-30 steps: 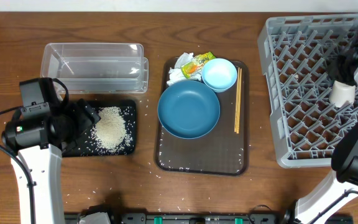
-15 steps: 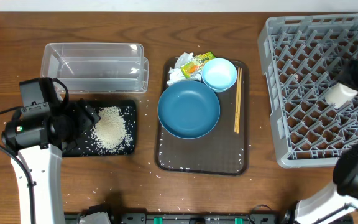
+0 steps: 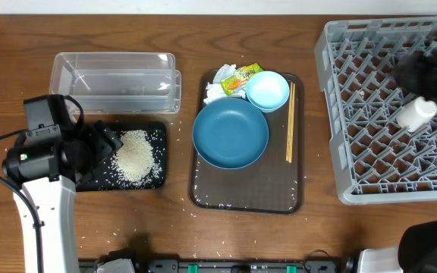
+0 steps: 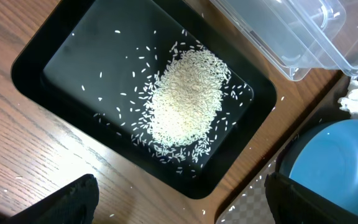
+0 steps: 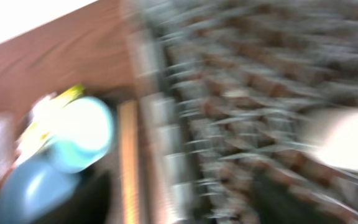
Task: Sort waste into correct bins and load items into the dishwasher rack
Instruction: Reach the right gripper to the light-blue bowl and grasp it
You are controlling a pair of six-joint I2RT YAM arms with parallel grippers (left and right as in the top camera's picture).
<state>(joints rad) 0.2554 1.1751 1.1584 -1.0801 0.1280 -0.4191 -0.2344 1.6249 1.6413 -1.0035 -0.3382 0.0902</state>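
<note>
Item: white cup [image 3: 416, 114]. Held at the right gripper [image 3: 425, 70] a second ago, it now lies on its side in the dishwasher rack [image 3: 328, 114], right half. Its long axis runs diagonally, lower-left to upper-right; the mouth end is unclear. The right gripper has lifted away and is blurred, so its jaws cannot be told. The left gripper [image 4: 182, 190] is unchanged, jaws wide apart over the black tray [image 4: 42, 56].

A dark brown serving tray [image 3: 245, 193] lies flat at the middle of the wooden tabletop [image 3: 6, 83], its long side running front to back, corners rounded. A white strip [image 3: 203, 6] borders the tabletop's far edge.
</note>
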